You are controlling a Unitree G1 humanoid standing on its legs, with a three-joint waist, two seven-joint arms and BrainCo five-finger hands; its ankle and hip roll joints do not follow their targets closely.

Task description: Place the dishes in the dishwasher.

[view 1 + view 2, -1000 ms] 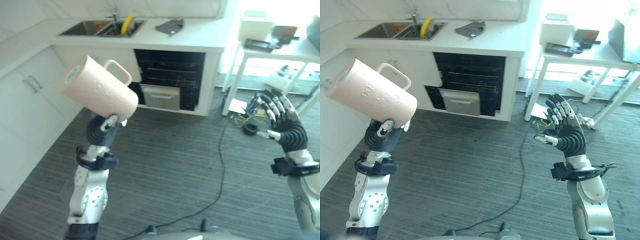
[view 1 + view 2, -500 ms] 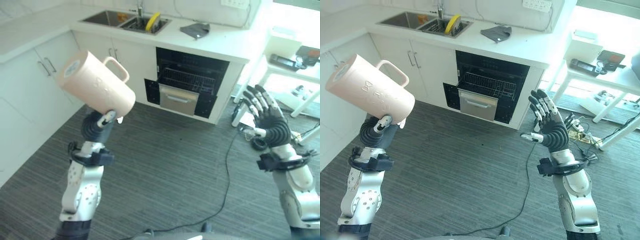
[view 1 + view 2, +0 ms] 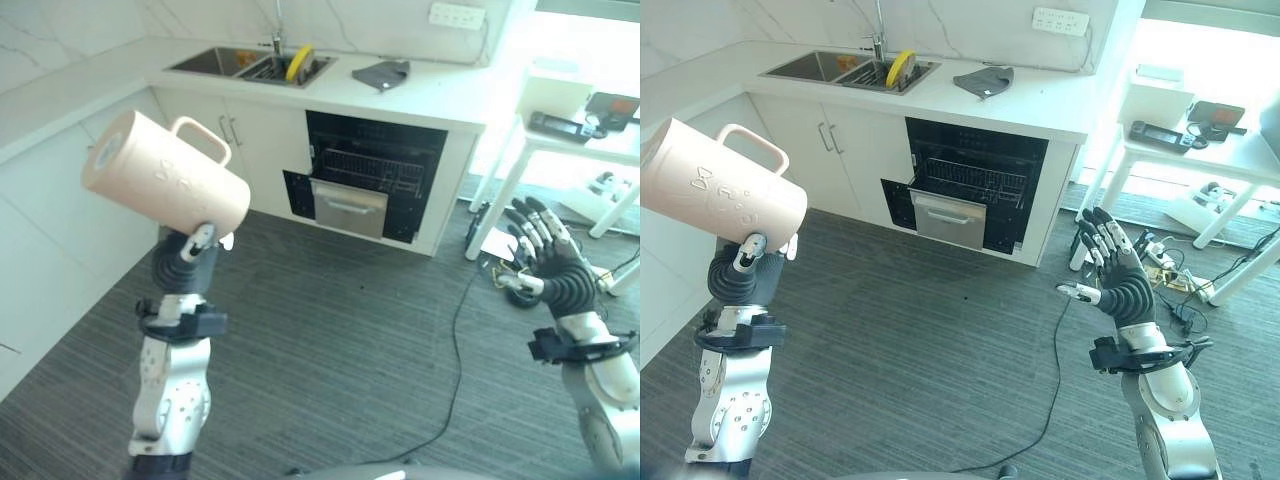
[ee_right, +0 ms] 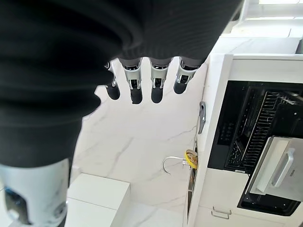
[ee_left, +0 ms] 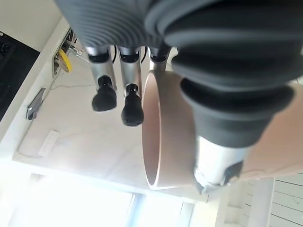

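Observation:
A large peach-coloured mug (image 3: 165, 185) with a loop handle is held up high on the left, tilted with its base towards the upper left. My left hand (image 3: 190, 262) is under it, shut on the mug: the thumb (image 5: 213, 165) presses the outer wall by the rim (image 5: 150, 142), with the fingers (image 5: 131, 109) beside it. My right hand (image 3: 1122, 285) is raised on the right, open with fingers spread, holding nothing. The dishwasher (image 3: 375, 165) is open under the counter ahead, a wire rack showing inside and a grey drawer front (image 3: 348, 207) pulled out low.
A sink (image 3: 245, 62) with a yellow dish (image 3: 297, 62) is set in the white counter, and a grey cloth (image 3: 382, 73) lies beside it. White cabinets (image 3: 60, 220) run along the left. A white table (image 3: 575, 125) stands at the right, cables on the floor under it.
The whole picture has shifted, so the camera moved. The mug stays in my left hand at the same tilt. My right hand stays open and sits slightly lower in view.

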